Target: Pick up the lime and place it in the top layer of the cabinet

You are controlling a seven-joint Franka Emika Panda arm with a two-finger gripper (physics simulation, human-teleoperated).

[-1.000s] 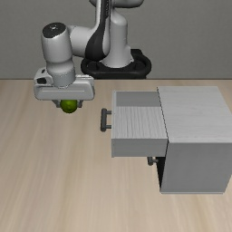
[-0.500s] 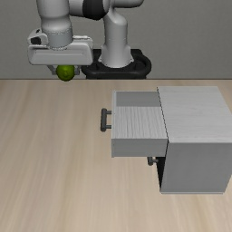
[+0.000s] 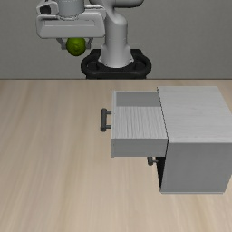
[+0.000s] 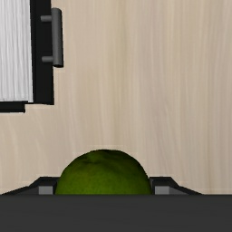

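Note:
The green lime (image 3: 77,44) hangs high above the table at the exterior view's upper left, with my gripper (image 3: 76,43) shut on it. In the wrist view the lime (image 4: 102,174) sits between my fingertips, one finger pad (image 4: 43,189) at each side. The grey cabinet (image 3: 194,136) stands at the exterior view's right, its top drawer (image 3: 138,122) pulled out toward the left, with a dark handle (image 3: 104,120). Far below my hand in the wrist view lie the open drawer (image 4: 16,54) and its handle (image 4: 54,38).
The robot's black base (image 3: 115,63) stands at the far side of the wooden table (image 3: 54,172). A lower drawer's small knob (image 3: 150,160) pokes out under the open drawer.
My hand has lifted the lime from just above the table to high above it and has drifted slightly toward the exterior view's right. The drawer has stayed open.

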